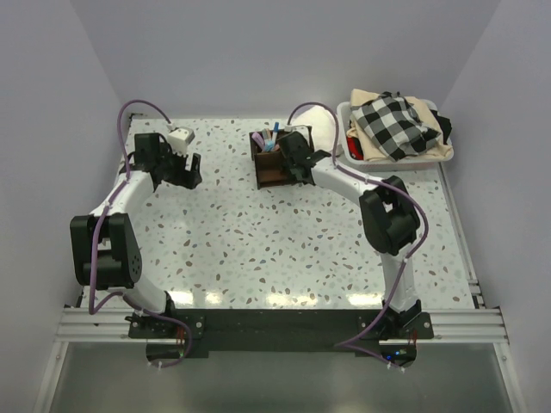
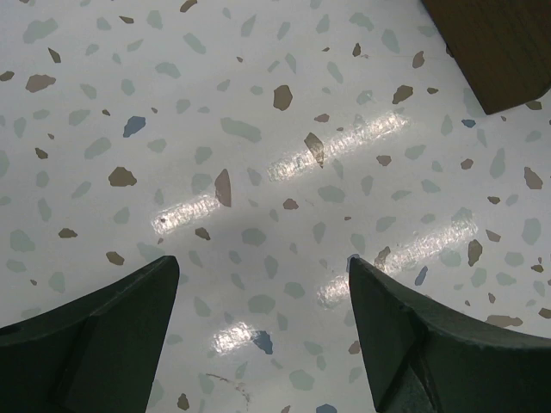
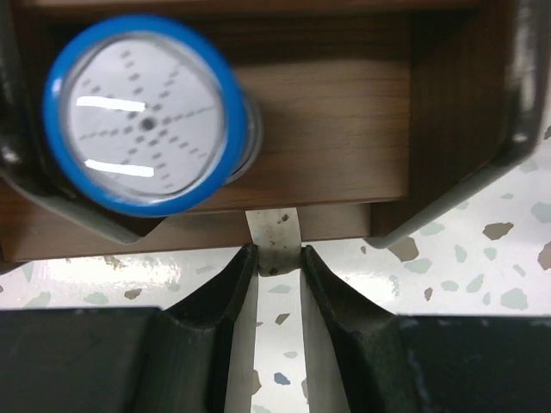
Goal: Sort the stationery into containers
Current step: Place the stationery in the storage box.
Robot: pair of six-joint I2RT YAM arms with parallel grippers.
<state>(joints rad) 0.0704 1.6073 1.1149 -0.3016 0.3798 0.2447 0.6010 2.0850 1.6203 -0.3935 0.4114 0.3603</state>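
We've got the right end effector [image 3: 275, 258] pinching a thin white piece at the organizer's edge; left end effector [image 2: 263, 267] gapes idle.

table [image 1: 258, 249]: speckled terrazzo | on it: wood organizer [image 1: 267, 172] ctr-far | white bin [image 1: 343, 138] far-R

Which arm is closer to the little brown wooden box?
Right. The right end effector is right at the wooden organizer, gripping a thin white piece at its edge. The left end effector hangs open over the speckled table, well off to its left.
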